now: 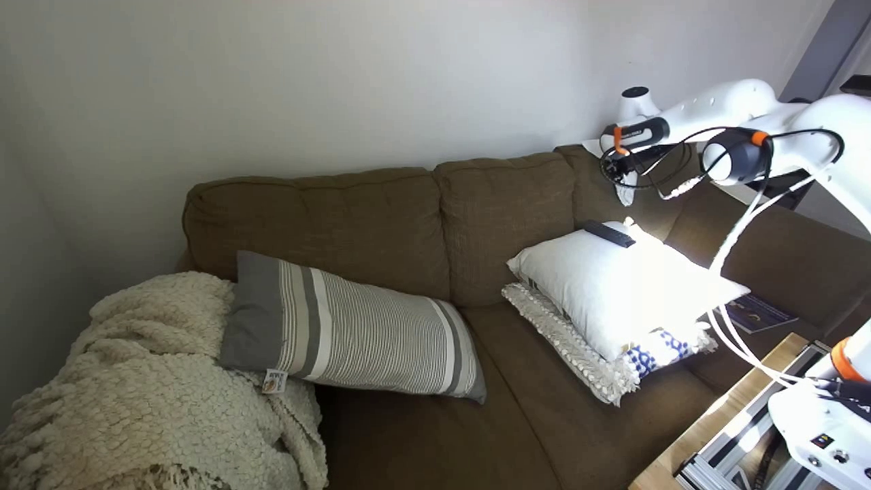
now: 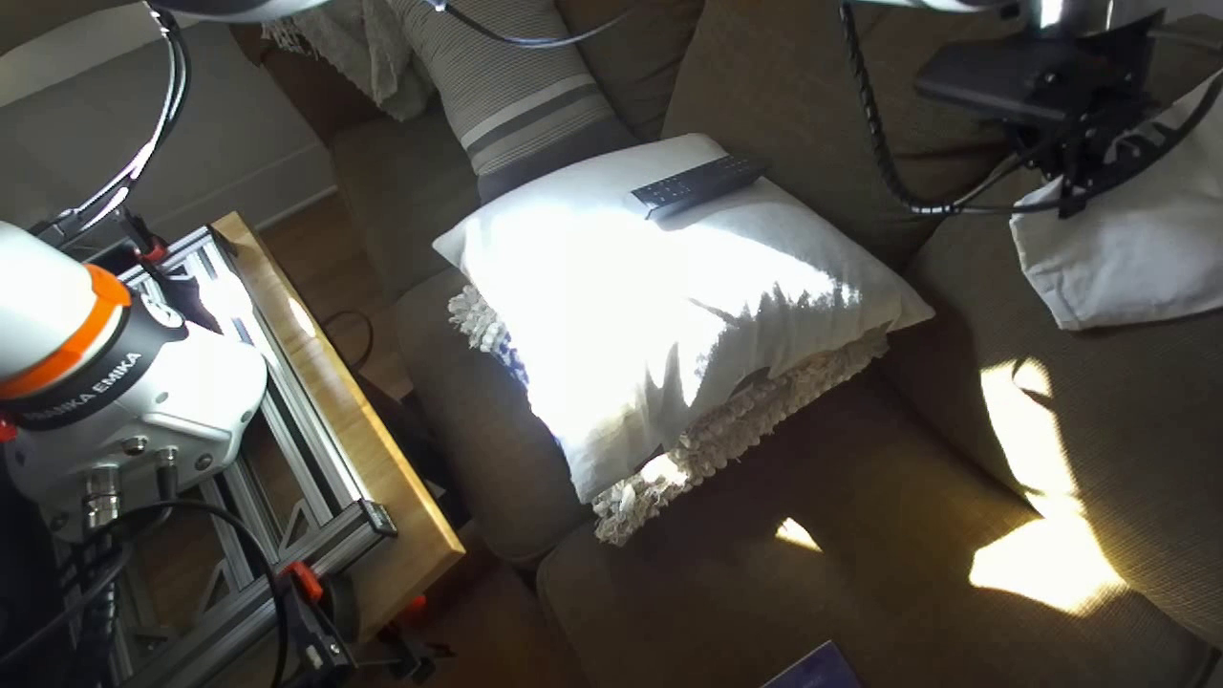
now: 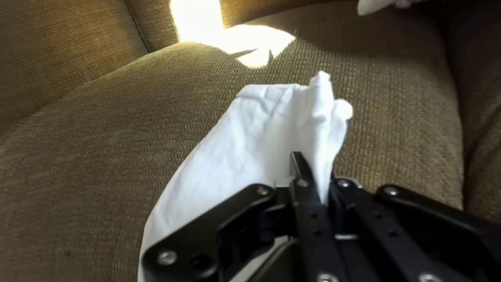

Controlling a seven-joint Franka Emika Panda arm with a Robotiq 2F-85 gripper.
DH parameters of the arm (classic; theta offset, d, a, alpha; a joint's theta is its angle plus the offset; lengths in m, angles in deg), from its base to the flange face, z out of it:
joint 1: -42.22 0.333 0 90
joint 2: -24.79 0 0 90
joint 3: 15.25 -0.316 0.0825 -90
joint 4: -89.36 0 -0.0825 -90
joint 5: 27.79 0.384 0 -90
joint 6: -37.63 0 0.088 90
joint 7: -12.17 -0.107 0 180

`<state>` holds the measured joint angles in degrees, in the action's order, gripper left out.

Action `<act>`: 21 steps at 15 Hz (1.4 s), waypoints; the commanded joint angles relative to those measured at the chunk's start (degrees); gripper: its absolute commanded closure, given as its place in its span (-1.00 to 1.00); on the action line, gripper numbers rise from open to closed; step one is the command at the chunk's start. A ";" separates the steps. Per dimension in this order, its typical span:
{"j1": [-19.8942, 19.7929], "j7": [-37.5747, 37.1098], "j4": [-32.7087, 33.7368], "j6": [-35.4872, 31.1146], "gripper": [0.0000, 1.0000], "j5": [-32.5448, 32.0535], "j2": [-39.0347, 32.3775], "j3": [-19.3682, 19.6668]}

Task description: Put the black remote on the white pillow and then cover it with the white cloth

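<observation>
The black remote (image 1: pixel 609 233) lies on top of the white pillow (image 1: pixel 585 286), near its edge by the sofa back. In an exterior view the remote (image 2: pixel 697 186) and the sunlit pillow (image 2: pixel 592 325) show from above. My gripper (image 3: pixel 315 176) is shut on a bunched fold of the white cloth (image 3: pixel 238 145), which hangs limp from the fingers over the sofa. In both exterior views the gripper (image 1: pixel 616 170) (image 2: pixel 1070 191) is beside the pillow, above the sofa back, with the cloth (image 1: pixel 625 192) (image 2: pixel 1137 263) below it. Part of the cloth is hidden behind the gripper or out of frame.
Under the white pillow lies a fringed cushion with blue marks (image 1: pixel 643 359). A striped pillow (image 1: pixel 381 333) and a cream knitted blanket (image 1: pixel 150 381) are farther along the brown sofa (image 1: pixel 503 395). A book (image 1: pixel 755 313) lies beside the pillow. The robot's base stands on a wooden-edged stand (image 2: pixel 334 401).
</observation>
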<state>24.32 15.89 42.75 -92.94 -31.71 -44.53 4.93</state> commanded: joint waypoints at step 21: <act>8.83 40.69 -10.89 48.94 0.98 -5.80 21.08 -8.04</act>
<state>31.32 53.23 37.74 -45.31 -35.16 -26.88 -3.13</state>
